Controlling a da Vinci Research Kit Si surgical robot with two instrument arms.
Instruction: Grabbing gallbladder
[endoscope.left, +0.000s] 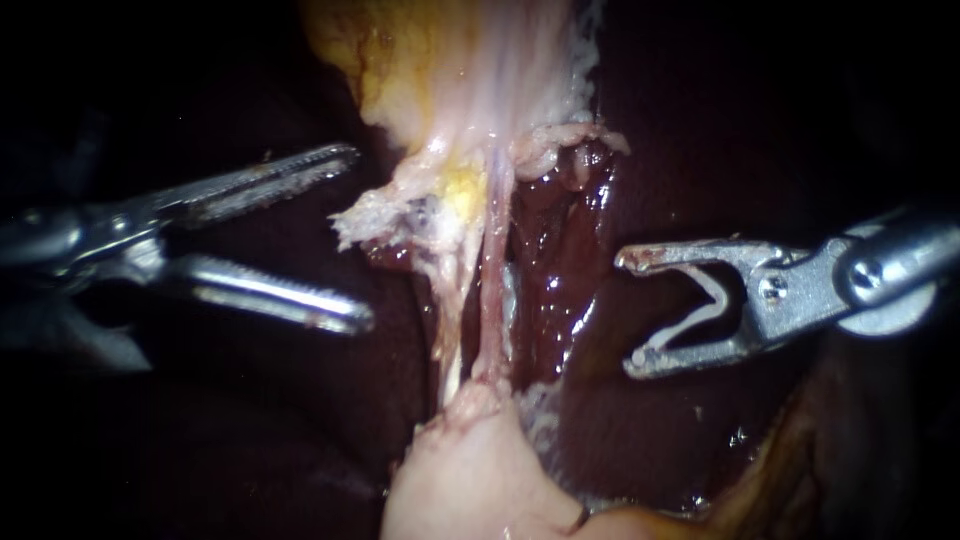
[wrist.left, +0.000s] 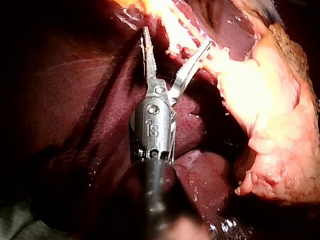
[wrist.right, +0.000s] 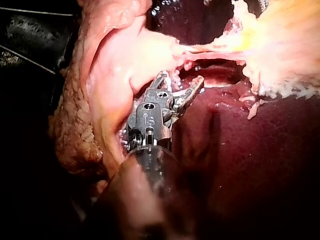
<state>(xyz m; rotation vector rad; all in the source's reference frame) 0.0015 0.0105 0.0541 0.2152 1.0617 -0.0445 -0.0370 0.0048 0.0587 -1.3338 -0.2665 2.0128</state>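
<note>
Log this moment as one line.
left instrument: jaws open beside pale tissue | right instrument: jaws holding clip, clear of tubes

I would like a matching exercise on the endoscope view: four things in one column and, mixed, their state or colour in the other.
1 left instrument
2 right instrument
3 liver
4 tubes

a dark red
b jaws hold a white clip
c pale, stretched between the instruments
d jaws open, empty

Pairs: 1-d; 2-b; 3-a; 4-c
</note>
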